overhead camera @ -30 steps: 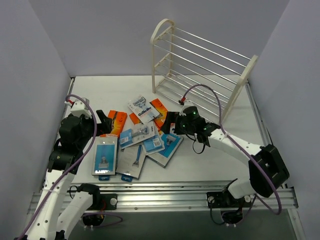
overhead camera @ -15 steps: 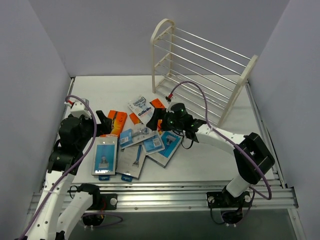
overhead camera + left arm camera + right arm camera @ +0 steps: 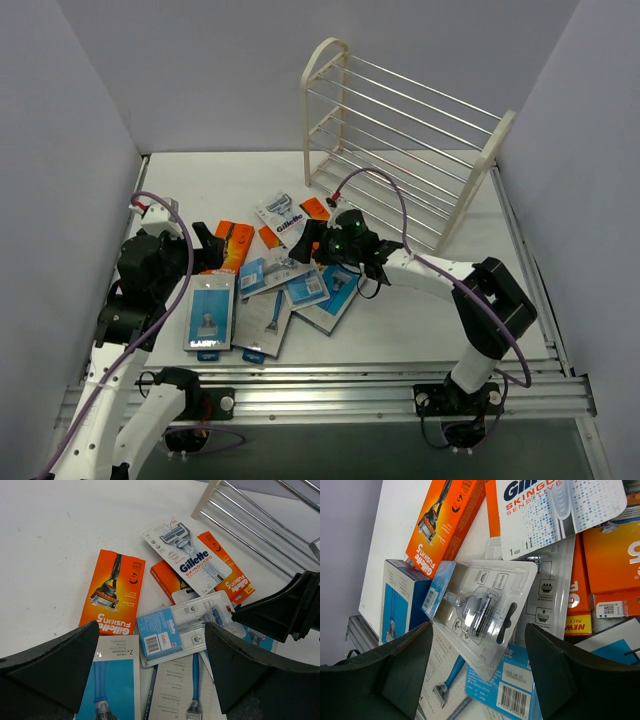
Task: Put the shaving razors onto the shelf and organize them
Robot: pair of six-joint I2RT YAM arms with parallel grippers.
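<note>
The razor packs lie in a loose overlapping pile point(image 3: 275, 285) on the white table. It includes a white Skinguard card point(image 3: 283, 217), orange boxes point(image 3: 235, 243) and blue cards point(image 3: 210, 312). The cream shelf point(image 3: 400, 150) stands behind the pile at the back right, with nothing on it. My right gripper point(image 3: 305, 242) is open, low over the pile's top. In the right wrist view point(image 3: 477, 680) a clear blister pack point(image 3: 480, 612) lies between its fingers, not gripped. My left gripper point(image 3: 210, 248) is open and empty at the pile's left, over a blue card point(image 3: 112, 680). The orange box point(image 3: 112, 592) lies ahead of it.
Grey walls close in the left, back and right sides. A metal rail point(image 3: 330, 385) runs along the near edge. The shelf's rods point(image 3: 260, 525) show at the upper right of the left wrist view, with the right gripper point(image 3: 280, 610) in front of them.
My right arm has swung left from beside the shelf to over the top of the pile, still open. The left arm and the packs have not moved.
</note>
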